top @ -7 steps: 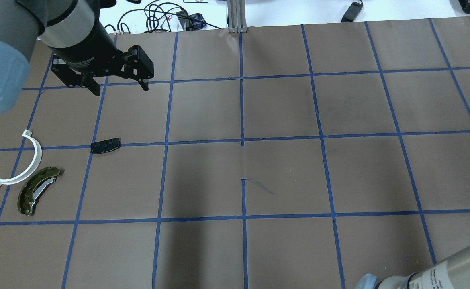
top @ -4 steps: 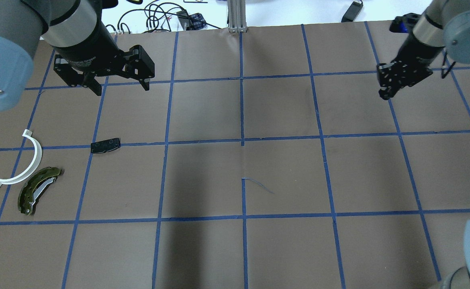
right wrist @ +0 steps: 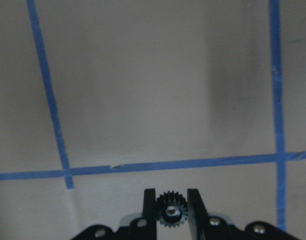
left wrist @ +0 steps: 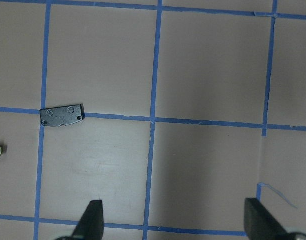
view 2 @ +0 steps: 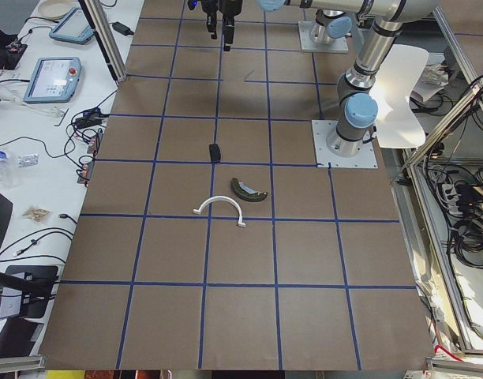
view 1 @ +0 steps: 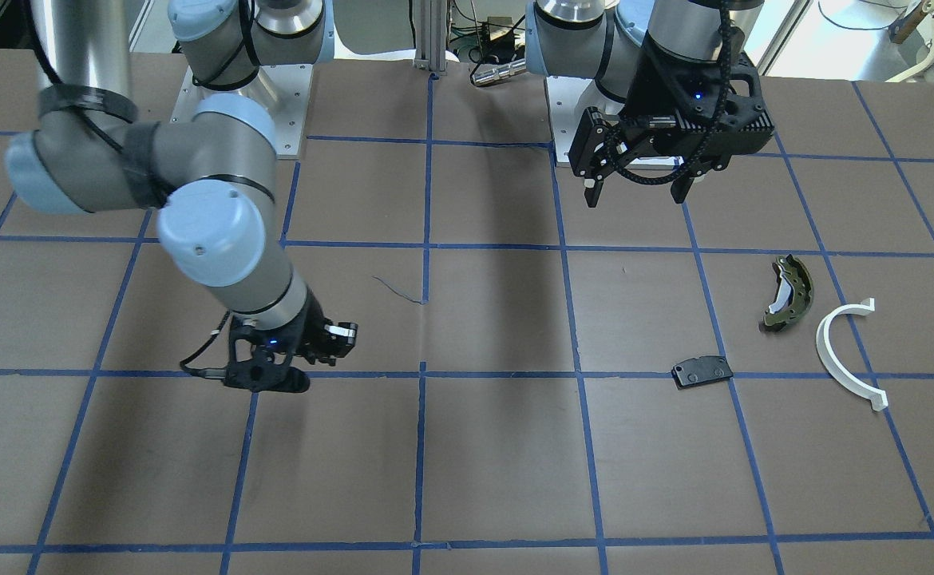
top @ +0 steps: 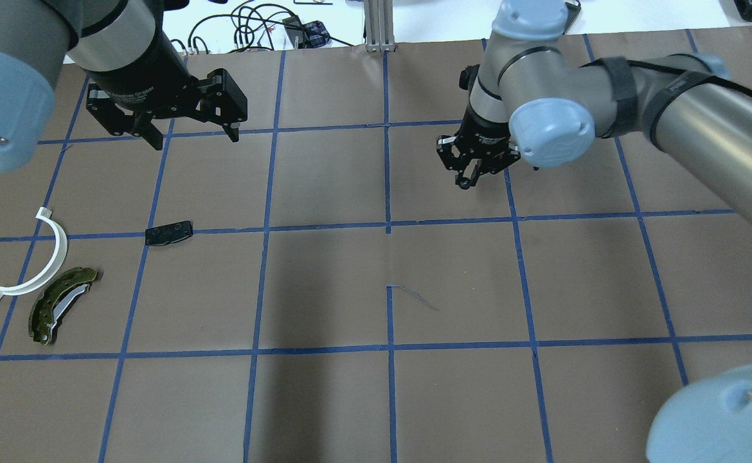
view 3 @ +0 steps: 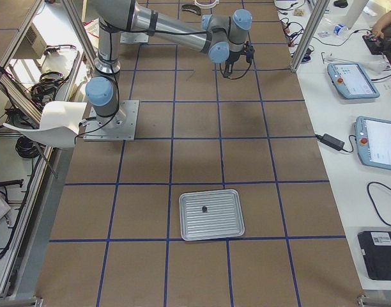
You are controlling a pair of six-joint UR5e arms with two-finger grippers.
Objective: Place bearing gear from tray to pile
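Note:
My right gripper is shut on a small black toothed bearing gear and holds it above the brown mat, a little right of the centre line; it also shows in the front-facing view. The pile lies at the mat's left: an olive-green brake shoe, a white half-ring arc and a flat black plate. The plate also shows in the left wrist view. My left gripper is open and empty, high above the mat beyond the plate. The metal tray shows only in the exterior right view.
A small dark part lies on the tray. An aluminium post and cables stand at the mat's far edge. Teach pendants lie on the side table. Blue tape divides the mat into squares.
My right arm has swept in from the right edge towards the middle of the mat, carrying the gear leftwards. My left gripper has hardly moved.

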